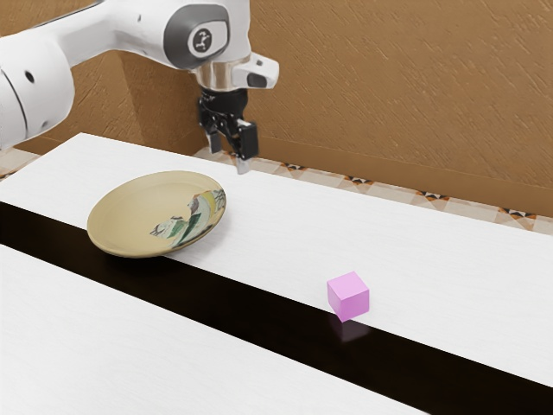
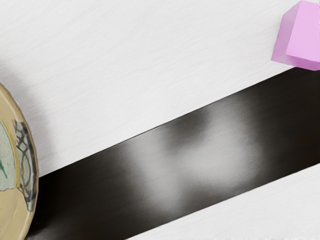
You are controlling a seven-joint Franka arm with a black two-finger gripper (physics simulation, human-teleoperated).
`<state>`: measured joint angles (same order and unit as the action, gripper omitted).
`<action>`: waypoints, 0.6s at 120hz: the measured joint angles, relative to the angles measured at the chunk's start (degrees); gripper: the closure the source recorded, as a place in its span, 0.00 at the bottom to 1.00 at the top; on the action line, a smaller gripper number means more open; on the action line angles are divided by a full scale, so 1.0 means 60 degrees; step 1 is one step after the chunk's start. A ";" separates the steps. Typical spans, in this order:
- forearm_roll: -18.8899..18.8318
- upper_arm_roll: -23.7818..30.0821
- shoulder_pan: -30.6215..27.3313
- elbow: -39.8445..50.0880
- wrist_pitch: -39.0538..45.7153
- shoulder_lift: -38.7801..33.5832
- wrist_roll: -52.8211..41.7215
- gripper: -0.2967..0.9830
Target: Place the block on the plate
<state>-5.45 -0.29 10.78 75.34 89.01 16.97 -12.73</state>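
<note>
Hanging above the table (image 1: 449, 259), my gripper (image 1: 229, 157) has its two fingers well apart, with nothing between them. Nearest my arm (image 1: 86, 39) sits the plate (image 1: 130, 212), broad and shallow, painted toward its rim; I take it for glazed ceramic, hard and apt to chip if knocked. Farther out, well apart from the plate, the pink block (image 1: 348, 296) rests on the table by the edge of the dark strip (image 1: 259, 316); cut off in the wrist view, it may or may not cross that edge. It looks light and stiff, perhaps smooth enough to slip if I pinch it by its corners. Reaching it seems the step in hand: I should line up with two opposite upright faces, come down around its middle and close squarely. A low release should limit sliding on the plate's sloping inside.
</note>
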 joint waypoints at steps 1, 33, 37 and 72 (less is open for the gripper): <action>-0.0007 0.0000 0.0001 -0.0002 -0.0001 0.0005 -0.0049 0.23; 0.0000 0.0152 0.0430 -0.0014 0.0775 0.1168 -0.1297 0.23; 0.0010 0.0230 0.0493 -0.0013 0.0968 0.1333 -0.1418 0.23; 0.0520 0.0686 0.1002 0.0116 0.1946 0.2460 -0.2224 0.23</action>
<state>-2.33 3.83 16.79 76.03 100.68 31.73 -26.08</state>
